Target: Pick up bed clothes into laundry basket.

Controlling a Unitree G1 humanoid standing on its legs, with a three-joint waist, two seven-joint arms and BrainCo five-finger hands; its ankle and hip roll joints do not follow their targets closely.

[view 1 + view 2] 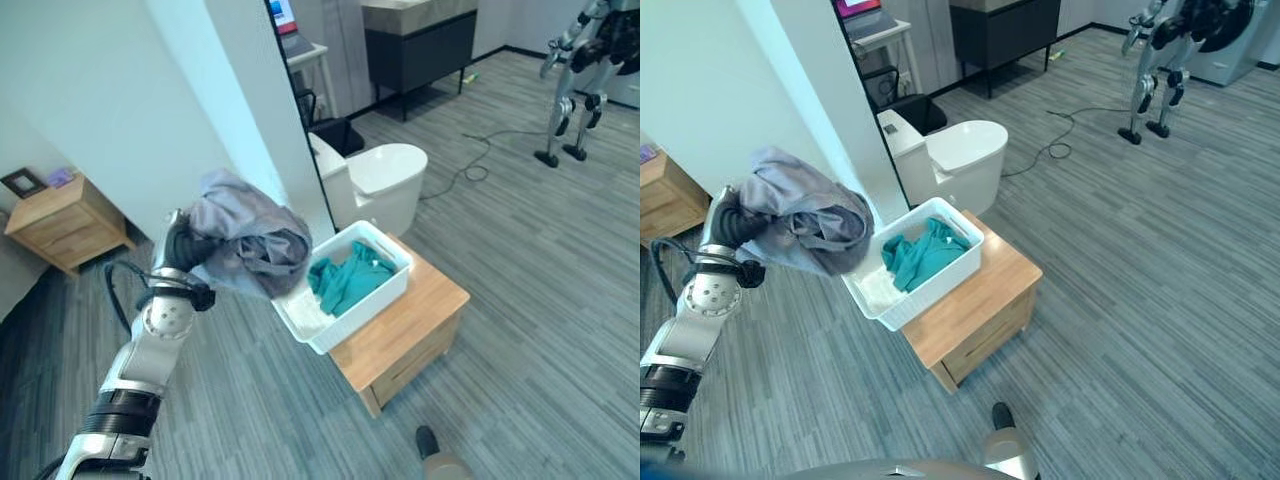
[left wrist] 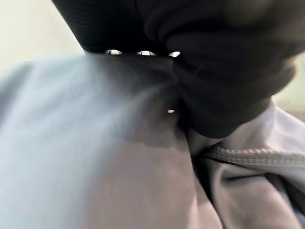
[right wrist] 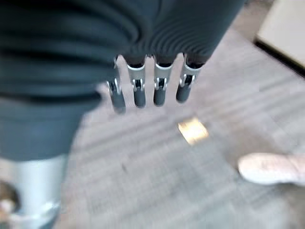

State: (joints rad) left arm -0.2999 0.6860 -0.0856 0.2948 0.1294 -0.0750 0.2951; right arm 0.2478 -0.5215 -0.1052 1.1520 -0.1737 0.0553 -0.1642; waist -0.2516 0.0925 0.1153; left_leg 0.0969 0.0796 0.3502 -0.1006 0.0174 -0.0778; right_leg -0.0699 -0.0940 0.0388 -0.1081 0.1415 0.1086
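The left hand (image 1: 180, 245) has its fingers buried under the bunched grey garment (image 1: 245, 243).

The scene is viewed from head height by the two eye views, angled steeply down and set slightly apart. The white plastic laundry basket (image 1: 352, 283) on the low wooden cabinet (image 1: 410, 325), the white toilet (image 1: 958, 155) and the grey plank floor (image 1: 540, 300) are shared by both. The bundled grey garment (image 2: 119, 167) is seen from very close in the left wrist view. The right hand (image 3: 147, 88) is looked along, down toward the floor, in the right wrist view.
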